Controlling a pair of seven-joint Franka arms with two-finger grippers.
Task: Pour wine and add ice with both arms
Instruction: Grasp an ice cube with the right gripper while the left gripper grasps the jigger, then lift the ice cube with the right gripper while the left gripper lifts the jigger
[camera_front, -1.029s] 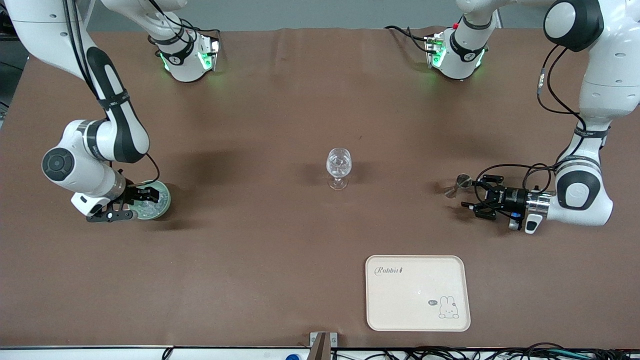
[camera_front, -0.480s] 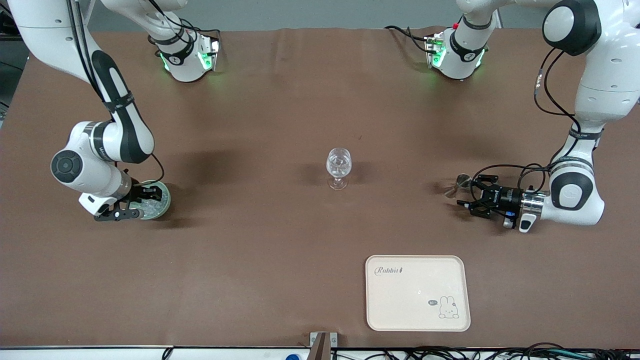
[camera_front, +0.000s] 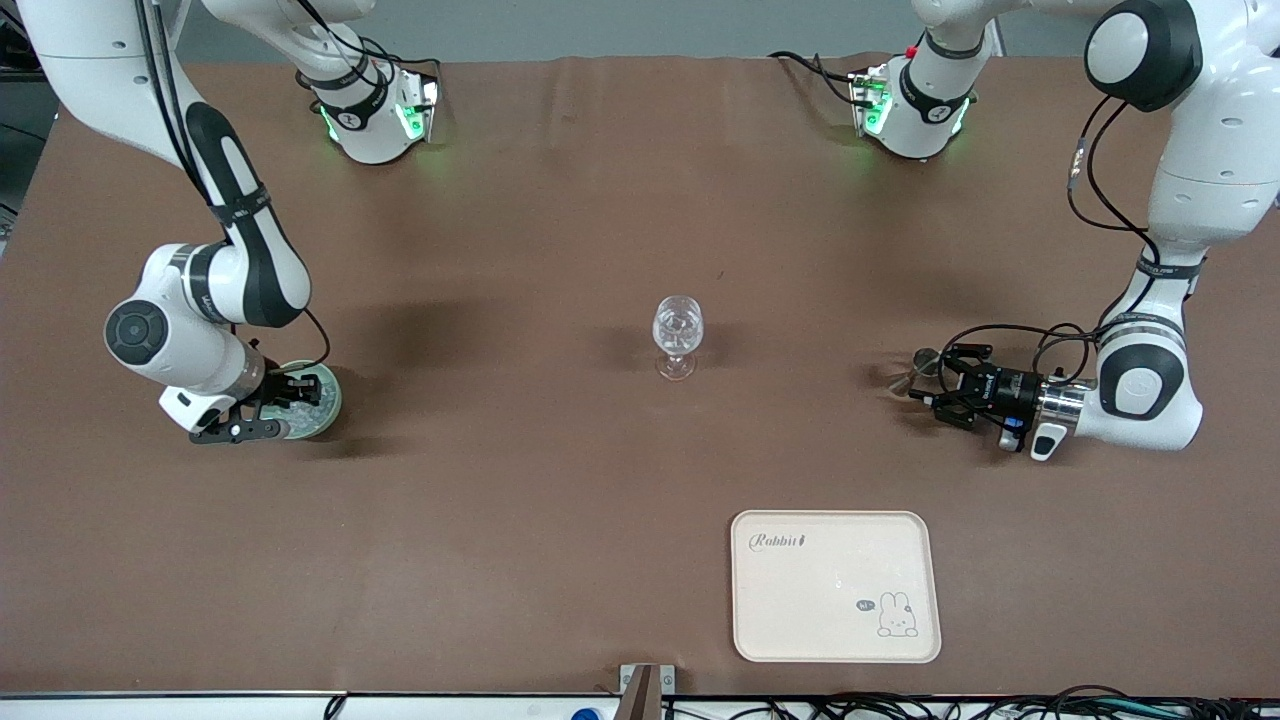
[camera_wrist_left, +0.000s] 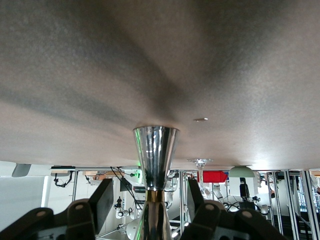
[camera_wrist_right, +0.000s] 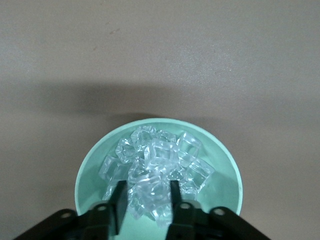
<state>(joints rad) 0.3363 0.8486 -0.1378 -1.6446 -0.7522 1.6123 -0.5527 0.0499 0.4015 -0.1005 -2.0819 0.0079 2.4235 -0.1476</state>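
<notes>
A wine glass (camera_front: 677, 335) stands mid-table with clear chunks in its bowl. Toward the right arm's end sits a green bowl (camera_front: 328, 405) heaped with ice (camera_wrist_right: 160, 150). My right gripper (camera_front: 298, 392) reaches down into it, its fingers (camera_wrist_right: 119, 200) half open around several ice chunks. Toward the left arm's end stands a shiny steel hourglass-shaped jigger (camera_front: 913, 373). My left gripper (camera_front: 938, 380) lies level around the jigger's waist (camera_wrist_left: 155, 190), open, with a gap on each side. No wine shows in any view.
A cream tray (camera_front: 835, 590) with a rabbit drawing lies near the front camera's edge, nearer to that camera than the jigger. Brown cloth covers the table. Both arm bases stand at the table's farthest edge.
My left gripper slid in around the jigger and its fingers narrowed. The right gripper's fingers closed in on the ice in the bowl, and that arm shifted slightly.
</notes>
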